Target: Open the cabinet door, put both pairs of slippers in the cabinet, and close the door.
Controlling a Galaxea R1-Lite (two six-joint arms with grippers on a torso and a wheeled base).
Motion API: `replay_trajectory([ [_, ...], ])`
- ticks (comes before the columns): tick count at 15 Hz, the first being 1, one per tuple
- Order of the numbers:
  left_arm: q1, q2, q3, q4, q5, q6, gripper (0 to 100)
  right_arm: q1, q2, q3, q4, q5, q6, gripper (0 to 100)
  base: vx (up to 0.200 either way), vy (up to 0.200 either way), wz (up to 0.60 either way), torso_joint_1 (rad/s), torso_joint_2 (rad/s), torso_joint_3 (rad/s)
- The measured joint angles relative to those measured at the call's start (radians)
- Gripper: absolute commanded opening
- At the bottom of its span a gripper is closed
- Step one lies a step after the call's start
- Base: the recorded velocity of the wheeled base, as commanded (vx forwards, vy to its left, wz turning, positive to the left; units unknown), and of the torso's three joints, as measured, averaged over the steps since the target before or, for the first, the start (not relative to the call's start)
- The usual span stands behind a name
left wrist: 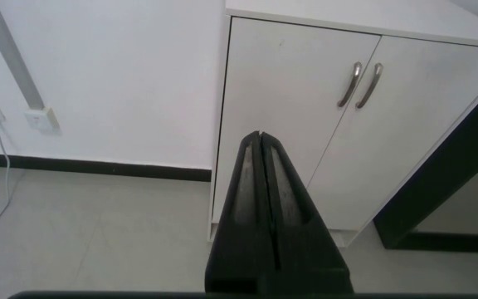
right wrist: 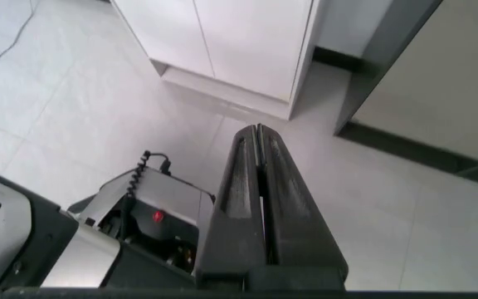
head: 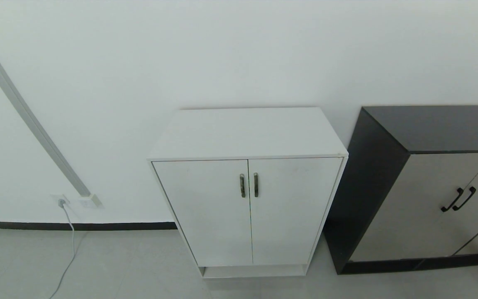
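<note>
Cabinet (head: 247, 211), white, both doors closed, stands ahead of the left tool (left wrist: 260, 135), its jaws pressed together. The right tool (right wrist: 258, 128), also pressed together, hangs over the floor (right wrist: 73, 100) short of the cabinet's base. A dark cabinet (head: 409, 199) adjoins it.

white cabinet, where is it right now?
Head view, centre: the white cabinet stands shut against the wall, with the black cabinet close on its right and a wall socket off to its left.
</note>
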Motion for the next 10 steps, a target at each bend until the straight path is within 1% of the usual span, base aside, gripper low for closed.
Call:
replay_trajectory([
  [3,0.0,0.0,0.0,0.0,0.0,0.0,0,0.003,-0.04,0.0,-0.002,-0.004,0.001,0,0.0,0.0,0.0,0.0,0.0,0.0],
  [5,0.0,0.0,0.0,0.0,-0.001,0.0,0,-0.024,-0.071,0.0,-0.003,-0.006,0.001,0,0.0,0.0,0.0,0.0,0.0,0.0],
  [8,0.0,0.0,0.0,0.0,0.0,0.0,0,-0.139,-0.135,0.0,-0.003,-0.006,0.003,0,0.0,0.0,0.0,0.0,0.0,0.0],
  [10,0.0,0.0,0.0,0.0,0.0,0.0,0,-0.189,-0.185,0.0,-0.003,-0.006,0.003,0,0.0,0.0,0.0,0.0,0.0,0.0],
])
